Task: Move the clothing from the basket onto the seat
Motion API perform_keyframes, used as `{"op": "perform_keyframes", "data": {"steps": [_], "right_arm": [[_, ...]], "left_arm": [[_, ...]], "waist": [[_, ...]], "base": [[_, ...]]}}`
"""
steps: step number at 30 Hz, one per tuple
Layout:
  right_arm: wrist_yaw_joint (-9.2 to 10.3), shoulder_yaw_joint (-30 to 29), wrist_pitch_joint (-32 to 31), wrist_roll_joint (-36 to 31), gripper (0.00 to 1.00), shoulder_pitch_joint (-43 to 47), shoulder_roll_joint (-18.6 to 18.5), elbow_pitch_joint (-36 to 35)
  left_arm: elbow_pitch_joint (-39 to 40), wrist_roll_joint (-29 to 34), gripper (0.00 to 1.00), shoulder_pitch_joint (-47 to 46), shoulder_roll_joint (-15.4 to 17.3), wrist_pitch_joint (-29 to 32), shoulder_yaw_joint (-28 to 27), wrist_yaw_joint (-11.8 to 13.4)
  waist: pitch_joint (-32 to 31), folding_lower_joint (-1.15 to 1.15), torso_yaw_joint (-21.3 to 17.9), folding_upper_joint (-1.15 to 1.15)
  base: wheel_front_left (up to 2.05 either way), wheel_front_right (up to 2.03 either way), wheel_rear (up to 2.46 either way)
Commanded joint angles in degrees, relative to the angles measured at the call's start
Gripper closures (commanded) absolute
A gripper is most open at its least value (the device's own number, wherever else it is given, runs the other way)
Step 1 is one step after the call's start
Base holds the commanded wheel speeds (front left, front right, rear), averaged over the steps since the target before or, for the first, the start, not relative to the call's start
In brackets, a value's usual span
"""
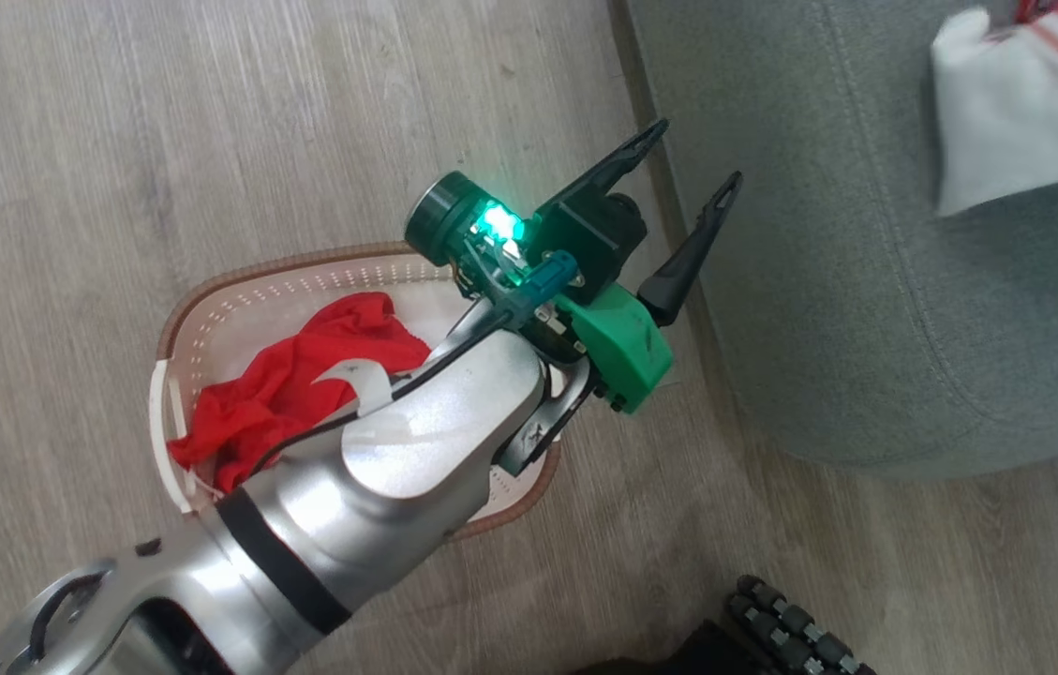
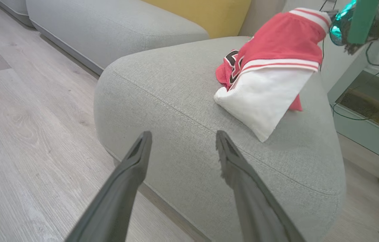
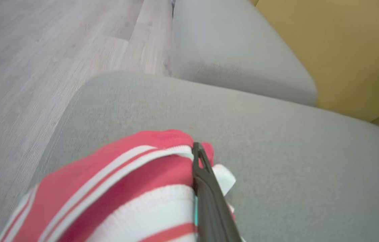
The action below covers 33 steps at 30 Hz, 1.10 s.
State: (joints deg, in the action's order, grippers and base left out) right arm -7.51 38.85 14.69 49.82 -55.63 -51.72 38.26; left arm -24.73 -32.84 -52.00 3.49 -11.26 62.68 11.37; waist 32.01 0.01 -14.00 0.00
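Clothing (image 2: 276,43): one red mesh garment with a white panel and striped trim hangs from the right gripper. Its lower white end and a bunched part bearing a black-and-white number lie on the seat. A second red piece (image 1: 304,384) lies crumpled in the basket.
Floor (image 1: 210,141): pale wood-look planks under both basket and seat.
Seat (image 1: 866,281): grey-green cushion with a rounded corner and stitched seam, to the right of the basket in the head view.
Yellow cushion (image 2: 209,13): behind the seat, next to another grey cushion (image 2: 108,27).
Basket (image 1: 247,272): oval, with a white perforated wall and brown rim, standing on the floor just beside the seat's edge.
Left forearm (image 1: 416,441): silver, crossing over the basket's near side.
Left gripper (image 1: 697,152): fingers spread wide with nothing between them, above the strip between basket and seat, pointing at the seat.
Right gripper (image 3: 196,148): fingers pressed together on the garment's striped trim, above the seat.
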Motion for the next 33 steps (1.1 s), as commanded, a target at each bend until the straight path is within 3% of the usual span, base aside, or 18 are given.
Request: {"op": "perform_keyframes", "data": {"steps": [1,9,10,12,13,21,33], "right_arm": [[0.02,2.1,0.3,2.4,1.00,0.7,-3.3,0.5],[0.02,19.0,-5.6,12.5,1.00,-3.3,-6.2,1.9],[0.02,20.4,-6.3,13.8,0.94,-4.0,-6.4,1.9],[0.02,23.1,-7.4,15.7,0.27,-5.3,-7.0,1.8],[0.02,24.3,-7.5,16.4,0.00,-6.0,-7.3,1.8],[0.02,32.3,-9.8,20.1,0.00,-9.3,-8.1,1.0],[0.02,34.4,-16.3,20.6,0.00,-11.3,-8.8,-4.6]], "left_arm": [[1.3,-0.5,0.00,-1.7,-0.6,-0.5,-0.4,0.7],[0.8,-2.6,0.00,-3.0,-0.6,-1.5,1.1,1.9],[0.7,-2.9,0.00,-3.1,-0.6,-1.6,1.2,2.0],[0.5,-3.4,0.00,-3.1,-0.6,-1.9,1.5,2.1],[0.4,-3.7,0.00,-3.1,-0.6,-2.1,1.6,2.1],[-0.8,-5.6,0.00,-1.9,-0.6,-3.2,1.4,1.6],[-0.2,-7.1,0.00,4.2,1.3,-3.7,-2.4,-0.3]], "waist": [[0.2,-0.01,0.3,0.00],[0.0,-0.01,0.7,0.00],[-0.1,-0.01,0.8,0.00],[-0.6,-0.01,0.8,0.00],[-0.9,-0.01,0.8,0.00],[-5.7,-0.01,0.5,0.00],[-15.5,-0.01,-1.0,0.00]], "base": [[0.00,0.00,0.00],[0.00,0.00,0.00],[0.00,0.00,0.00],[0.00,0.00,0.00],[0.00,0.00,0.00],[0.00,0.00,0.00],[0.00,0.00,0.00]]}}
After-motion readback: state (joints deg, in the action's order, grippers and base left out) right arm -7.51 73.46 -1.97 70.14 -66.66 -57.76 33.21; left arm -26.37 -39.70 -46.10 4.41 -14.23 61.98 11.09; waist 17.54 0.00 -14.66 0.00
